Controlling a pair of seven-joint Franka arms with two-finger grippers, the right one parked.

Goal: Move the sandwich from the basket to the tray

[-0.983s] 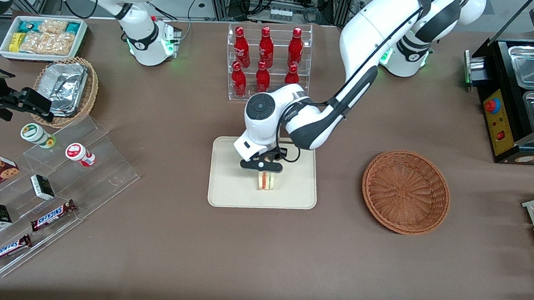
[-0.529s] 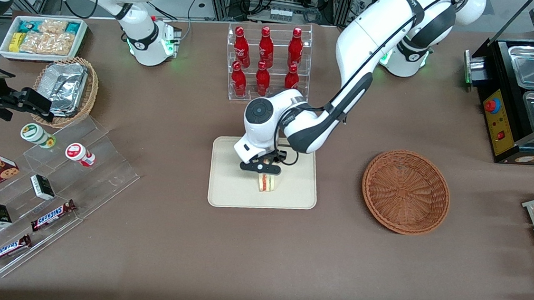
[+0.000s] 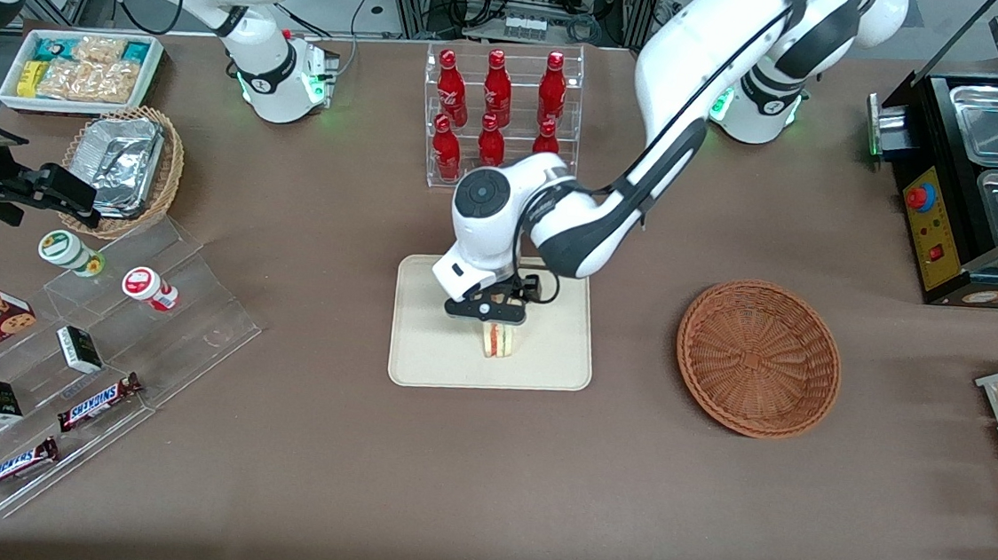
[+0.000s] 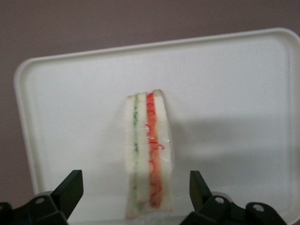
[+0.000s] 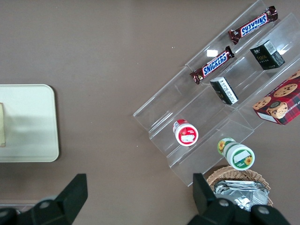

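Observation:
The wrapped sandwich [image 3: 499, 341] stands on its edge on the cream tray [image 3: 431, 355], its green and red filling layers showing in the left wrist view [image 4: 146, 159]. My left gripper [image 3: 487, 312] hangs just above it, open, with the fingers [image 4: 70, 187] apart on either side of the sandwich and not touching it. The tray rim [image 4: 28, 75] surrounds the sandwich in that view. The reddish-brown wicker basket [image 3: 758, 358] sits toward the working arm's end of the table, with nothing in it.
A clear rack of red bottles [image 3: 499, 115] stands farther from the front camera than the tray. Acrylic steps with snack bars and small tubs [image 3: 93, 346] lie toward the parked arm's end. A foil-tray basket [image 3: 123, 166] and a black warmer [image 3: 979, 175] sit at the table's ends.
The gripper has lifted slightly off the sandwich and shifted a little away from the front camera. The sandwich stays standing on the tray.

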